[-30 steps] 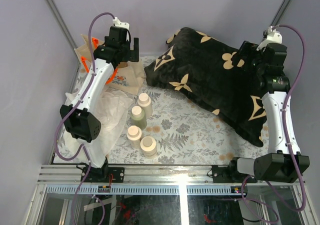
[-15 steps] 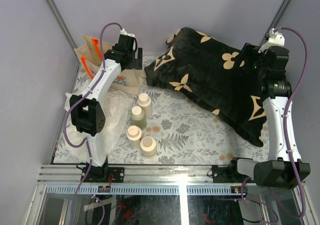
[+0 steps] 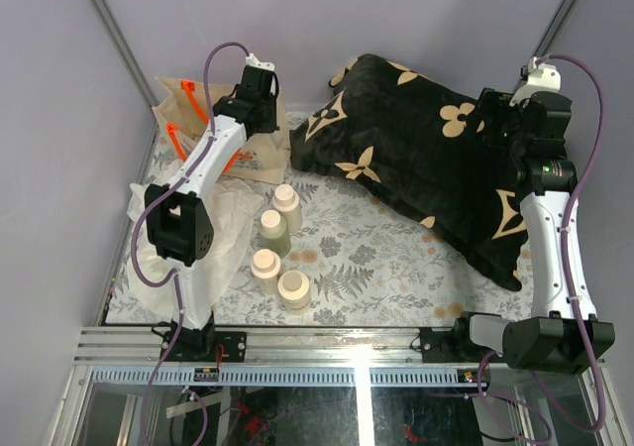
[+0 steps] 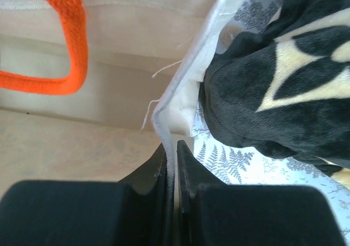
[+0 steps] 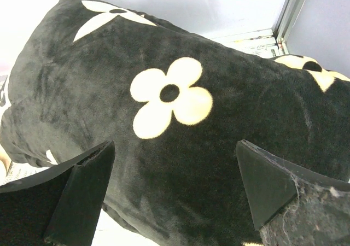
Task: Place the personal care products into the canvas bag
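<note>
The canvas bag [image 3: 203, 119] stands at the back left, beige with orange handles [image 3: 186, 97]. My left gripper [image 3: 264, 109] is at its right-hand rim. In the left wrist view the left gripper [image 4: 170, 147] is shut on the thin fabric edge of the bag [image 4: 183, 82], with an orange handle [image 4: 74, 49] hanging to the left. Several personal care products, cream-capped bottles, stand together in front of the bag: one [image 3: 287, 204], another [image 3: 274, 231], a third [image 3: 265, 265] and the nearest [image 3: 293, 288]. My right gripper [image 3: 492, 109] [image 5: 175, 146] hangs open above the black cloth, holding nothing.
A black cloth with tan flower marks [image 3: 426, 159] [image 5: 180, 147] [image 4: 273, 93] is bunched over the back right. A thin white plastic bag [image 3: 213, 230] lies left of the bottles under the left arm. A floral mat [image 3: 376, 258] covers the table.
My left gripper has moved right to the bag's right rim and shut on the fabric edge. The bag now stands more upright and open. The right arm has barely shifted.
</note>
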You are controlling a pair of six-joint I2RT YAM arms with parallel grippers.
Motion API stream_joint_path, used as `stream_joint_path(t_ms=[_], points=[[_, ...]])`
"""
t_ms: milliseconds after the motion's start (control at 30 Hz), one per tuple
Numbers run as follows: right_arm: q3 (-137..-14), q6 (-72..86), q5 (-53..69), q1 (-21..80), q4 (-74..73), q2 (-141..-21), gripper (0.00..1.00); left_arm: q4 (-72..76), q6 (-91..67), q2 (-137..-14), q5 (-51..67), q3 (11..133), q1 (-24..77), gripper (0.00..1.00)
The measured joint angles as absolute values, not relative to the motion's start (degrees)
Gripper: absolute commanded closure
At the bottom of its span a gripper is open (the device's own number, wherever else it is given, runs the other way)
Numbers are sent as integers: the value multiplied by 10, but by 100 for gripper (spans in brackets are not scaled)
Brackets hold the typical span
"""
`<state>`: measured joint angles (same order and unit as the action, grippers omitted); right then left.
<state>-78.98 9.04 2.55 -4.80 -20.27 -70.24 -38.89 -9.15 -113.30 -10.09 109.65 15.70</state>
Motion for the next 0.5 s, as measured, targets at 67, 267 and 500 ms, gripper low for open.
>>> stream_joint_path(t_ms=[67,267,500], points=[[-790,88,26,-48,-203,-703,1,-397,-91,-1133,-97,1112,160,100],[-789,86,27,-48,-203,-707,1,-452,-90,-1133,-84,1236,165,100],[-771,86,37,-48,-198,-712,1,-474,-86,-1090,-47,1315,165,100]])
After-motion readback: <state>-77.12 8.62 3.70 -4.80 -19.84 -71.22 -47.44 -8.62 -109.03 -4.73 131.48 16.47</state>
